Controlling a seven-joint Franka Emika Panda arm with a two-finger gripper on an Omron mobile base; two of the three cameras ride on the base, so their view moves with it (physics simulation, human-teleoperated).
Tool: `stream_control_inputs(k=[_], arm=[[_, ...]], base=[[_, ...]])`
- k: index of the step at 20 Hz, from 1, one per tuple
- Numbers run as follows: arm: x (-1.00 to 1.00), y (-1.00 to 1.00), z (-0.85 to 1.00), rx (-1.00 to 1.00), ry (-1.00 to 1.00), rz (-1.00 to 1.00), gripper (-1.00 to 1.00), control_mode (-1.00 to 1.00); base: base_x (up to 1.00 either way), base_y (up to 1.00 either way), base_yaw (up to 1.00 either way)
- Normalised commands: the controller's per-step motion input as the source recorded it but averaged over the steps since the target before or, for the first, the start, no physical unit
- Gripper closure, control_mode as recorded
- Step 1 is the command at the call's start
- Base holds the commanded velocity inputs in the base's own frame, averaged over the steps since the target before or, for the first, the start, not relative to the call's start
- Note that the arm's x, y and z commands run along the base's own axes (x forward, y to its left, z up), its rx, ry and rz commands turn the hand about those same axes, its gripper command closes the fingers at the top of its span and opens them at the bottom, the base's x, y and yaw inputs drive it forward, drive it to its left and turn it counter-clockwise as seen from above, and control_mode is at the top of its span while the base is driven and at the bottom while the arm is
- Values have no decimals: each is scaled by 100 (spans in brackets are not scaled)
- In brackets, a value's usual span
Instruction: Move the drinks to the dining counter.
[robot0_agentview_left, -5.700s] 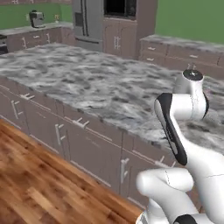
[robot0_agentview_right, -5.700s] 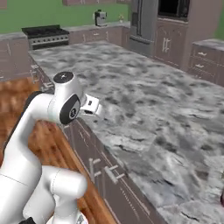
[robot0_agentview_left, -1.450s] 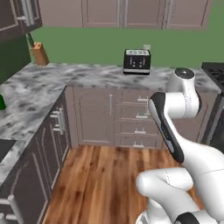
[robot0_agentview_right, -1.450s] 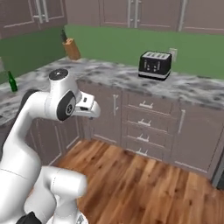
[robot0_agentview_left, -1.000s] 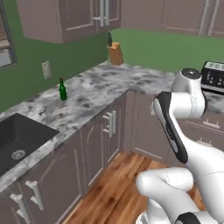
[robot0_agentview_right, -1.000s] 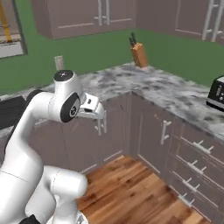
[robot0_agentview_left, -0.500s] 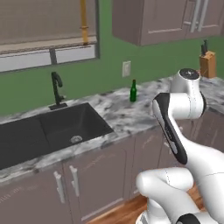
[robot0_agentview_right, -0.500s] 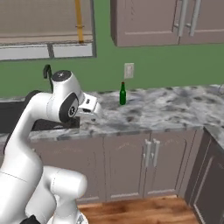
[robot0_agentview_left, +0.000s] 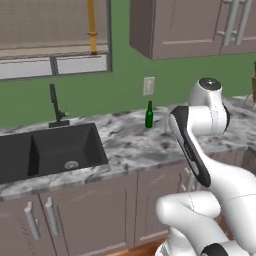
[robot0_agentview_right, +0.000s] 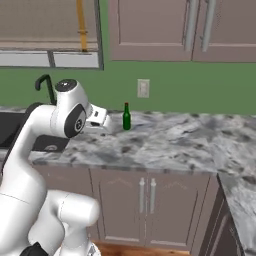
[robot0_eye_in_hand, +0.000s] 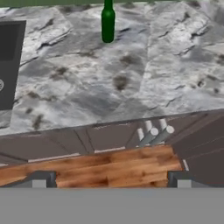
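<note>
A slim dark-green glass bottle (robot0_agentview_left: 149, 116) (robot0_agentview_right: 126, 118) stands upright at the back of the marble counter (robot0_agentview_left: 130, 145), close to the green wall and right of the black sink. In the hand view the bottle (robot0_eye_in_hand: 107, 24) is at the top centre, well beyond my fingertips (robot0_eye_in_hand: 43, 180). My gripper (robot0_eye_in_hand: 111, 181) (robot0_agentview_right: 102, 119) is open and holds nothing, hovering in front of the counter's edge at some distance from the bottle. The dining counter is out of view.
A black sink (robot0_agentview_left: 50, 147) with a dark faucet (robot0_agentview_left: 55, 105) is set in the counter left of the bottle. Taupe lower cabinets (robot0_agentview_right: 145, 200) with metal handles front the counter. Upper cabinets (robot0_agentview_left: 195, 27) hang above, and wooden floor (robot0_eye_in_hand: 109, 168) lies below.
The whole picture has shifted, so the base has moved; sink counter and bottle now face me, larger and more central. The arm keeps its pose and the gripper stays open.
</note>
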Motion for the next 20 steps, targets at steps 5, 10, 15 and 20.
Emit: stream_control_inputs(k=[5,10,15,20], arm=[[0,0,0,0,0,0,-100,100],[0,0,0,0,0,0,-100,100],[0,0,0,0,0,0,-100,100],[0,0,0,0,0,0,-100,100]], base=[[52,-27,25],[42,-16,14],[53,-43,2],[51,-40,3]])
